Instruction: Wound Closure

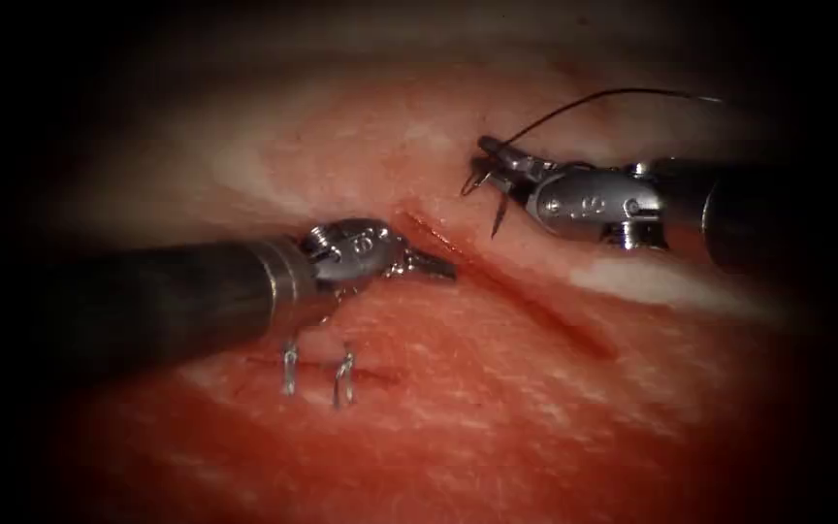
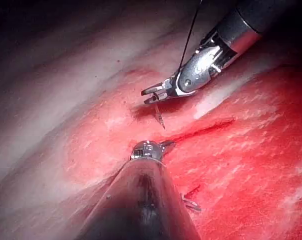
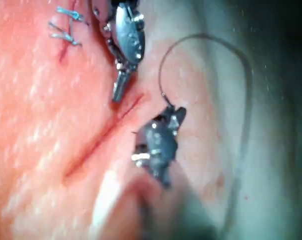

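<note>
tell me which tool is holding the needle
The right tool, right of the cut, grips the needle clear of the tissue; the left tool holds nothing.

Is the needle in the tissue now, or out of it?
Out. The right tool holds the needle above the tissue; its tip hangs free.

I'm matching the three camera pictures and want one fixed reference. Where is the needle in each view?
Endoscope view: the needle hangs from the right hand, to the right of the cut, above the tissue.
Left wrist view: the needle points down from that same hand, over the cut.
Right wrist view: I cannot make it out at the hand's tip.
Shared landmark: the cut, with the left hand at its upper end.
</note>
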`<state>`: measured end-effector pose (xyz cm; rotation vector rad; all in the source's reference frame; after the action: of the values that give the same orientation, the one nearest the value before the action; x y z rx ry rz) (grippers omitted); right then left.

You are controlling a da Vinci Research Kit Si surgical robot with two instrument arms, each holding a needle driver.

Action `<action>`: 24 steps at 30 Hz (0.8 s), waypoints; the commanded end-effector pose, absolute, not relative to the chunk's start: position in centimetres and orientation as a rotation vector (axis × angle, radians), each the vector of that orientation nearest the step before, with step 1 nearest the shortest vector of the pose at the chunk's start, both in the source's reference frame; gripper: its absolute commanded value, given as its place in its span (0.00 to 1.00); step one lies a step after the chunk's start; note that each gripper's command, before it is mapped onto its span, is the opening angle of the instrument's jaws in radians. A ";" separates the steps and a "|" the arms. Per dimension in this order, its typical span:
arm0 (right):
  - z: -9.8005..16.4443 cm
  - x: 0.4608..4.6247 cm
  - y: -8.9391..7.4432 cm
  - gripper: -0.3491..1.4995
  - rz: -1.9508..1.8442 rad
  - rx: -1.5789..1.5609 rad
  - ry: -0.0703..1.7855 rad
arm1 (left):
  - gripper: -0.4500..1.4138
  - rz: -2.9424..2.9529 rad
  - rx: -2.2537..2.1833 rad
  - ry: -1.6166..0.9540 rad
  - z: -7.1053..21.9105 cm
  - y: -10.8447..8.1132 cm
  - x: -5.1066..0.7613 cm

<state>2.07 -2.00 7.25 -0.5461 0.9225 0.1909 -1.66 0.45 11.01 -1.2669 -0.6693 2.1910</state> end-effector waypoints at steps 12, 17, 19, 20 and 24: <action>7.4 2.21 -2.0 0.00 0.124 -0.569 0.912 | 0.03 2.185 -1.253 -0.673 11.2 0.4 -1.74; 7.4 2.26 -2.0 0.00 0.116 -0.566 0.907 | 0.04 2.184 -1.248 -0.677 11.2 0.4 -1.74; 7.4 2.27 -2.1 0.00 0.112 -0.564 0.911 | 0.05 2.184 -1.248 -0.677 11.2 0.4 -1.73; 7.4 2.28 -2.1 0.00 0.111 -0.563 0.909 | 0.05 2.184 -1.248 -0.677 11.2 0.4 -1.73; 7.5 2.28 -2.1 0.00 0.100 -0.564 0.905 | 0.05 2.187 -1.247 -0.681 11.2 0.4 -1.71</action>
<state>2.20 -2.11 7.40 -0.5651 0.9006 0.0969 -1.65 0.43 11.14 -1.2447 -0.6776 2.1870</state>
